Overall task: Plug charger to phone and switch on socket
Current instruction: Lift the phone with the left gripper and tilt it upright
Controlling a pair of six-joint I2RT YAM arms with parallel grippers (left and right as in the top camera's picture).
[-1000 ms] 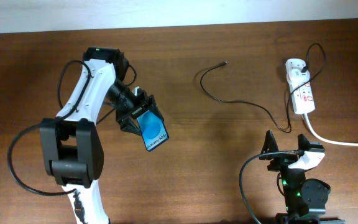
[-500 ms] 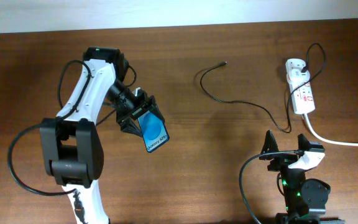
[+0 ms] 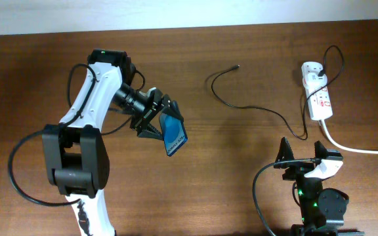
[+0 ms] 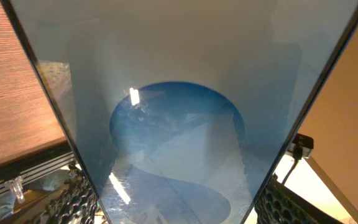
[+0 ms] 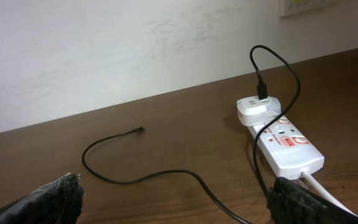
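Phone [image 3: 175, 136], clamped tilted in the left gripper [image 3: 165, 123] at centre-left, wants holding steady, port edge (hard to make out) toward the charger [image 3: 236, 67] at upper centre; right gripper [image 3: 302, 156] gapes open.

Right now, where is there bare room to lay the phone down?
The table is bare in the middle, between the phone and the charger, down to the front edge. Crowded at right: charger, socket, white cord.

Glossy glass phone [image 4: 179, 124], wood-grain table [image 3: 241, 164]
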